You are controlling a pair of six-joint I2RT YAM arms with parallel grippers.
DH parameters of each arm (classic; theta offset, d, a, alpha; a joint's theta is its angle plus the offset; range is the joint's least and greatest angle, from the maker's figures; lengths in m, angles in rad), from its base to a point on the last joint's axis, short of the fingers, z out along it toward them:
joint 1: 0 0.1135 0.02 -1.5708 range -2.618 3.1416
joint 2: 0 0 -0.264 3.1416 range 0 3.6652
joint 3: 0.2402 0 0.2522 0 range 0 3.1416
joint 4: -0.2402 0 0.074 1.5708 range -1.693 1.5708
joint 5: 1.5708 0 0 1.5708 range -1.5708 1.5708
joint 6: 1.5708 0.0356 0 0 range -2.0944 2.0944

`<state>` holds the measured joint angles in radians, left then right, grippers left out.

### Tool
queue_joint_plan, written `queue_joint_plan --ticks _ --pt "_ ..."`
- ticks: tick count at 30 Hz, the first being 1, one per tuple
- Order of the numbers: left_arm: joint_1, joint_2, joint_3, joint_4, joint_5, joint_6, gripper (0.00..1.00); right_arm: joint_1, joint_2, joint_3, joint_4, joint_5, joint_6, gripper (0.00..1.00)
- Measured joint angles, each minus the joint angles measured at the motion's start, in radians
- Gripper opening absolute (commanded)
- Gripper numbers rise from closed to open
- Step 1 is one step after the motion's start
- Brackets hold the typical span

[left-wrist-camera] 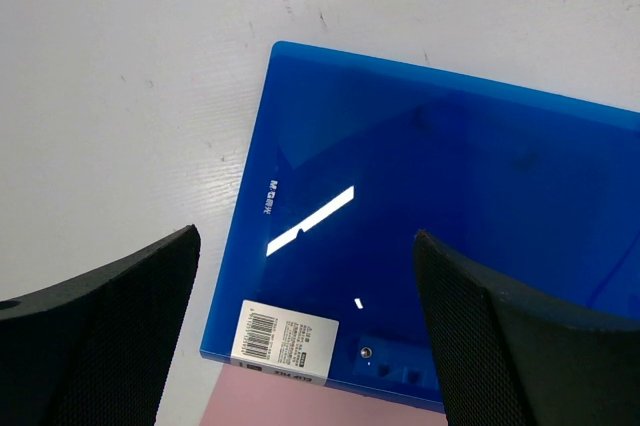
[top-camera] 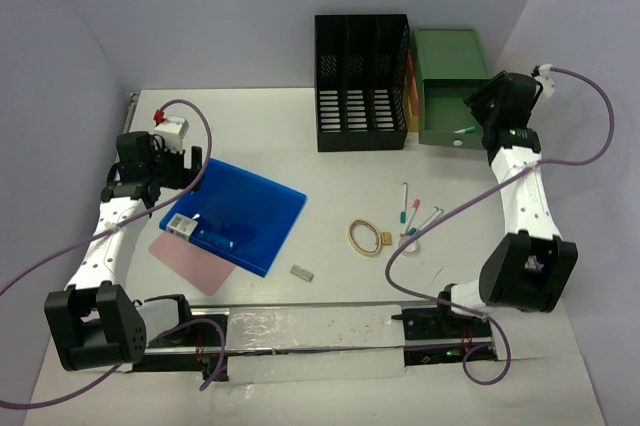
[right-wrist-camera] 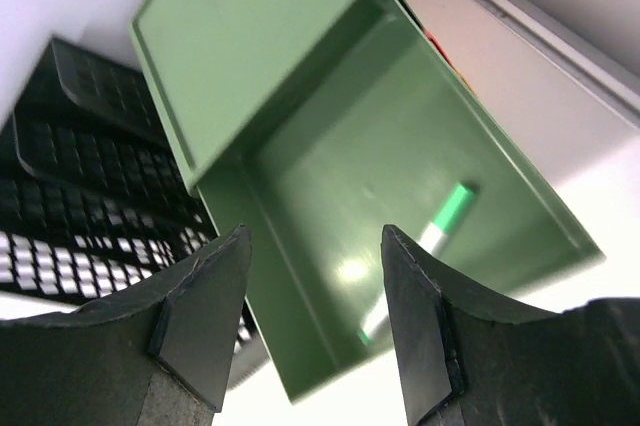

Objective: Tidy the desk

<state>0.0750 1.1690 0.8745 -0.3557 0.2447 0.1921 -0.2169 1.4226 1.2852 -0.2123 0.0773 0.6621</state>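
**Desk w/ loose bits, both arms empty**

The desk point(top-camera: 250, 136) spreads under both arms, from the metal rail point(top-camera: 300, 331) at the near edge to the back walls. We judge it rigid, fixed and slick. There's nothing on it to grip, but things will slide across it, so the holds are on what it carries.

The left fingers point(top-camera: 190, 160) hang wide apart and empty over the left side of the blue folder point(left-wrist-camera: 450, 196). It looks thin, light and glossy, and it lies flat, partly on a pink sheet point(top-camera: 190, 256). We'd pinch it at an edge, probably after nudging it.

The right fingers point(top-camera: 474, 106) are also spread and hold nothing. They sit above the open green drawer point(right-wrist-camera: 400, 146), where a green-capped marker point(right-wrist-camera: 445, 221) lies.

Room: the mid-desk is open approx. between the folder and the markers point(top-camera: 415, 214), w/ rolls of tape and a small grey piece point(top-camera: 302, 271) nearby. It's tighter at the back right, since the file rack point(top-camera: 360, 86) sits just beside the drawer and the wall is close.
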Motion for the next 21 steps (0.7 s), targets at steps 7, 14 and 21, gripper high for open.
queue_joint_plan --ticks 7,14,21 --pt "0.000 0.000 0.000 0.000 0.006 -0.001 0.93 -0.001 -0.224 -0.166 -0.059 -0.006 -0.059 0.62" --pt "0.000 0.000 0.000 0.000 0.006 -0.001 0.93 -0.050 -0.227 -0.256 -0.035 -0.085 -0.061 0.61" --pt "0.000 0.000 0.000 0.000 0.006 -0.001 0.93 -0.097 -0.172 -0.363 0.081 -0.187 -0.035 0.60"
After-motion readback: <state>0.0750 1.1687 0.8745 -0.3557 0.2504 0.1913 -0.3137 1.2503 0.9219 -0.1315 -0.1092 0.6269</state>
